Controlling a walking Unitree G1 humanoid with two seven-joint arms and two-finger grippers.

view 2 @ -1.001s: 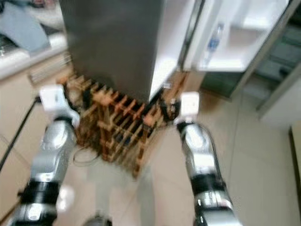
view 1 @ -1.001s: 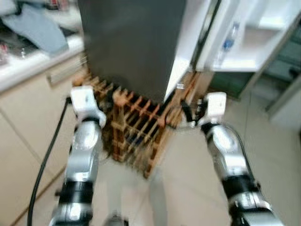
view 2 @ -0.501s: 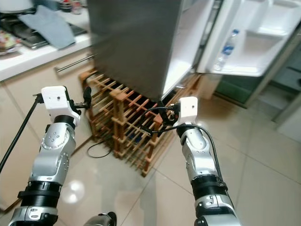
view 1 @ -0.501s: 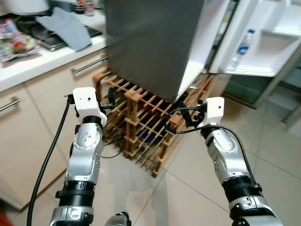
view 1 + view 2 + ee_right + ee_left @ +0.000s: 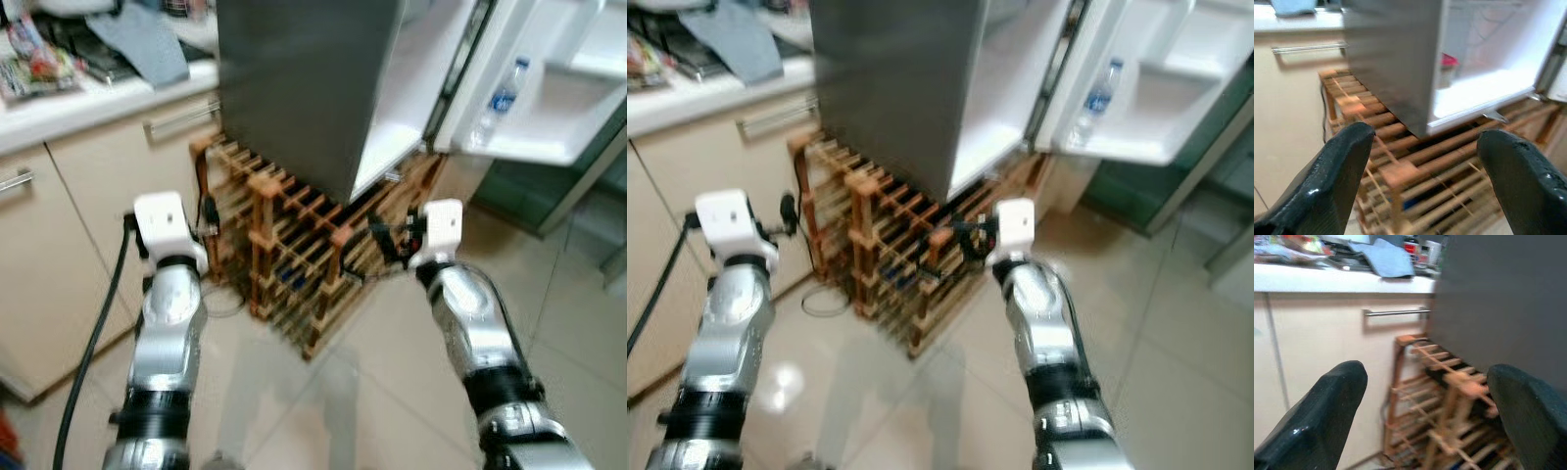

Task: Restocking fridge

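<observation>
Since earlier: both grippers (image 5: 1425,426) (image 5: 1422,181) unchanged, agape, empty

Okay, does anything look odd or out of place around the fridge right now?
The fridge sits on top of a wooden wine rack, an unusual base. Its door stands wide open with a water bottle in the door shelf. Both grippers, left gripper and right gripper, are open and empty.

No text is showing clearly enough to read: the label on the water bottle (image 5: 501,100) in the fridge door (image 5: 549,147) is blurring into blue.
</observation>
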